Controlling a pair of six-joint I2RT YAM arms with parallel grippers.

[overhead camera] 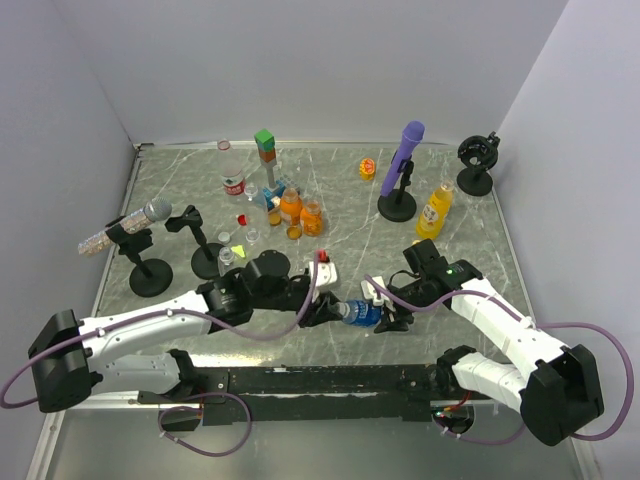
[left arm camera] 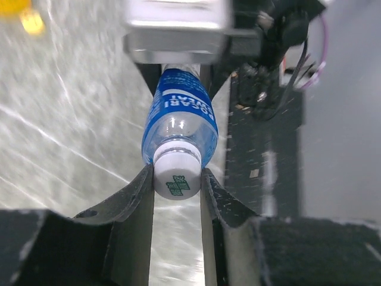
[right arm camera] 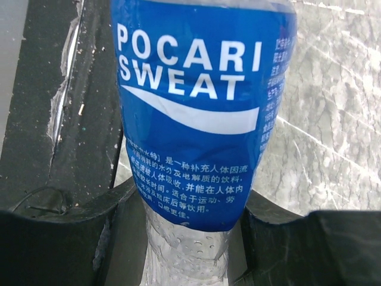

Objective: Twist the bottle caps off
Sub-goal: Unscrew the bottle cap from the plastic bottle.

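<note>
Pale walls close in a grey marbled table (overhead camera: 450,180), and the work is at its near edge. There the blue-labelled bottle (overhead camera: 362,313) lies on its side between my two arms. The right gripper (right arm camera: 190,238) is clamped round its clear lower body. The left gripper (left arm camera: 177,190) is nipped onto the white cap (left arm camera: 177,176), a finger touching each side.

By my reckoning this cap is gripped but not yet unscrewed: it sits fully on the neck.

Further back I see more bottles: one red-labelled bottle (overhead camera: 233,178), two orange bottles (overhead camera: 290,205), several clear ones and one yellow juice bottle (overhead camera: 435,210) beside the purple microphone (overhead camera: 403,160). Whether those are capped is too small for me to tell. Small coloured bits near them may be loose caps, but I cannot count them.
</note>
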